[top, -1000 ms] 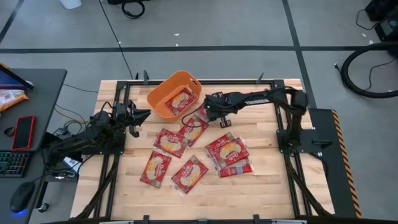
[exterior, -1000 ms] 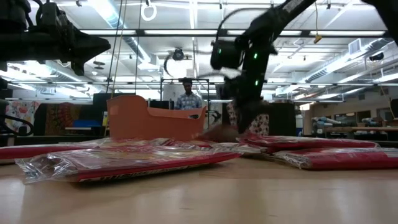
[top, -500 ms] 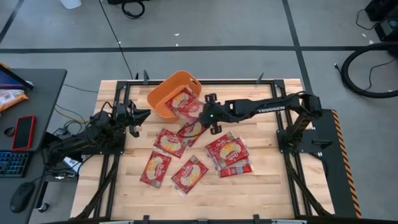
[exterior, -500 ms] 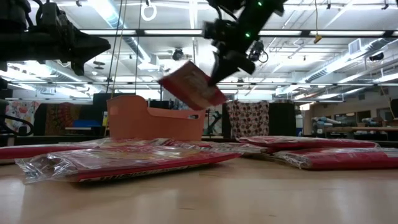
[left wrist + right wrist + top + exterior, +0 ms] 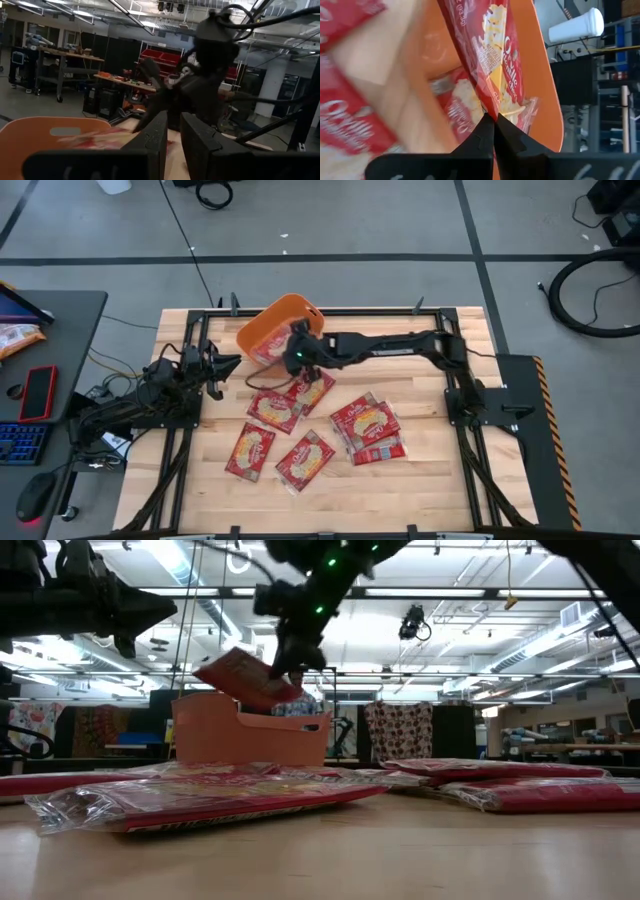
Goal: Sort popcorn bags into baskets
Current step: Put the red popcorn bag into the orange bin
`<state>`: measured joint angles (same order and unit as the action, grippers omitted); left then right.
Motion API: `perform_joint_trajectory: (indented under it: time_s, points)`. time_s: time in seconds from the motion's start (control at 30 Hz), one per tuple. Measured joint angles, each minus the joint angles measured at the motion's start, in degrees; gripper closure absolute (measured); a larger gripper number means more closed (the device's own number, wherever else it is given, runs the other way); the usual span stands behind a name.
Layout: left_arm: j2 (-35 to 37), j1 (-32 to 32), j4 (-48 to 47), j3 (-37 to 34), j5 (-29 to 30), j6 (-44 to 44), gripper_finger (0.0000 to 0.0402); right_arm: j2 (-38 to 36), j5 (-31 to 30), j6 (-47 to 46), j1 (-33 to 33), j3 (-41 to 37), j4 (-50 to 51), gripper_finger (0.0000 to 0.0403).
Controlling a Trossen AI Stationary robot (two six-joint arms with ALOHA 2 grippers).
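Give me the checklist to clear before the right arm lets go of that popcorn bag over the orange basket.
1. Grip: right gripper has its jaws shut on the held popcorn bag. Ok.
2. Height: in the low view the bag hangs above the rim of the orange basket. Ok.
3. Position: from above, the right gripper is at the basket's table-side edge; whether the whole bag is over the opening, cannot tell.
4. Room inside: another bag already lies in the basket; space beside it shows. Ok.
5. Left gripper waits apart, left of the basket. Ok.
6. Loose bags on the table lie clear of the basket. Ok.
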<state>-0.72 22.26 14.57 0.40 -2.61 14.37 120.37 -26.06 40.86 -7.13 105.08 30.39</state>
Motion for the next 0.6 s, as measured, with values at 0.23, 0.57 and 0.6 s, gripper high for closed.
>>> perform_joint_trajectory:
  time_s: [0.23,0.57,0.6]
  points:
    - [0.0,0.0,0.1,0.0,-0.7,0.0,0.0345,9.8,0.1,4.3,-5.1,8.9,0.4,0.0377]
    - [0.0,0.0,0.2,0.0,-0.8,0.0,0.0345,12.1,-3.1,0.2,-4.6,13.2,12.1,0.0236]
    - [0.0,0.0,0.1,0.0,-0.8,0.0,0.0345,11.2,-2.9,-0.6,-3.9,13.2,13.3,0.0228]
